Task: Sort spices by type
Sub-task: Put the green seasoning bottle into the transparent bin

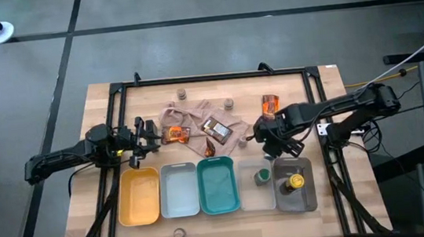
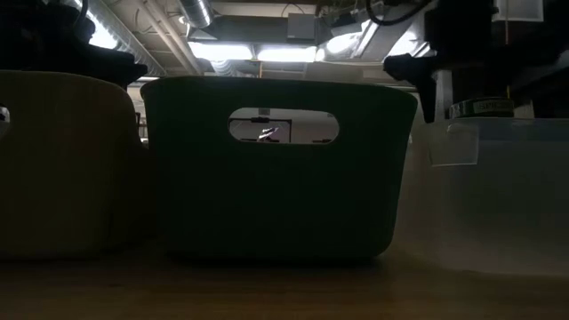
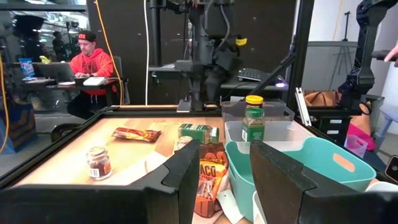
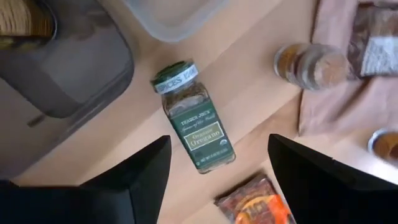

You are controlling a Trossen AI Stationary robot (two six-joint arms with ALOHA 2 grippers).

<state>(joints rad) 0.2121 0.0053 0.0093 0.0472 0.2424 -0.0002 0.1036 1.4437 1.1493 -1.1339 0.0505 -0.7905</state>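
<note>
A green-labelled spice jar [image 4: 193,124] with a green lid lies on its side on the bare wood. My right gripper [image 4: 217,180] hangs open above it, pointing down, one finger on either side and clear of it. In the high view this gripper [image 1: 268,138] stands beside the clear tray [image 1: 246,198]. My left gripper [image 1: 147,135] waits level and open at the left, above the yellow tray [image 1: 139,199], with nothing between its fingers [image 3: 180,180]. Orange-brown packets [image 1: 175,133] [image 1: 272,103] and a dark brown packet lie on or near the beige-pink cloth [image 1: 196,116].
Five trays stand in a row near the front: yellow, pale grey [image 1: 178,191], teal [image 1: 218,185], clear, dark grey [image 1: 308,191]. A green-lidded jar [image 1: 262,177] stands in the clear one, a yellow-lidded jar [image 1: 294,181] in the dark grey. Small tan-lidded jars [image 1: 183,95] [image 1: 228,103] [image 1: 179,234] stand scattered.
</note>
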